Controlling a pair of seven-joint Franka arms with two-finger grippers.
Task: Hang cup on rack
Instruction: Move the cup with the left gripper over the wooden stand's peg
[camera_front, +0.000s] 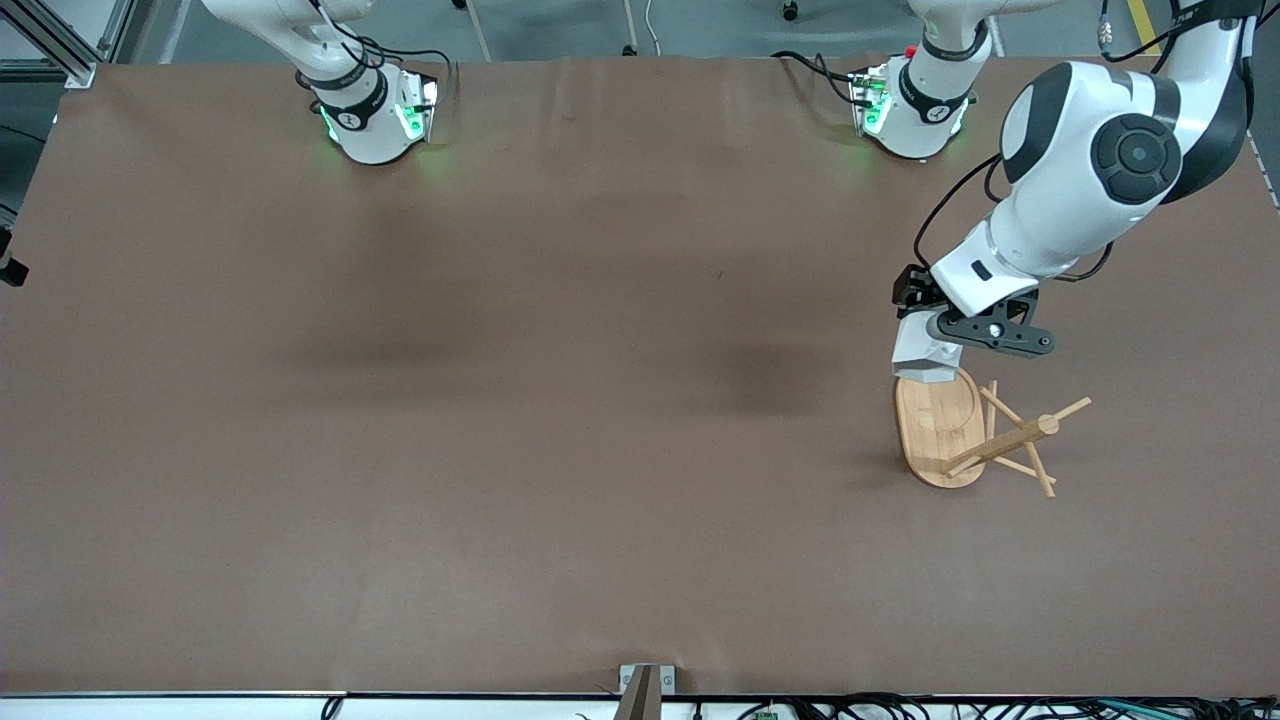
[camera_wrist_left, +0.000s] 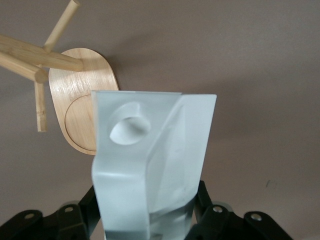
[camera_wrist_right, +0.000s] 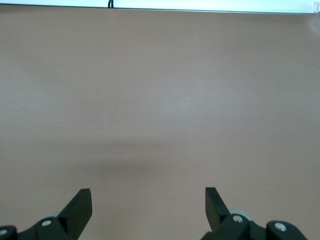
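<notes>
The rack (camera_front: 965, 432) sits at the left arm's end of the table, post and pegs splaying out over its oval base, and the left gripper (camera_front: 935, 345) hangs over that base's edge, clamped on the cup (camera_front: 925, 358) — so the left arm's plainly the one for this. The left wrist view shows what the front view can't: the handle hole (camera_wrist_left: 129, 129) faces the wrist camera, not the pegs (camera_wrist_left: 41, 102), which lie off to one side of the cup, not lined up yet I'd say. The right gripper (camera_wrist_right: 148, 207) waits over bare table (camera_wrist_right: 160, 100), fingers wide apart.
</notes>
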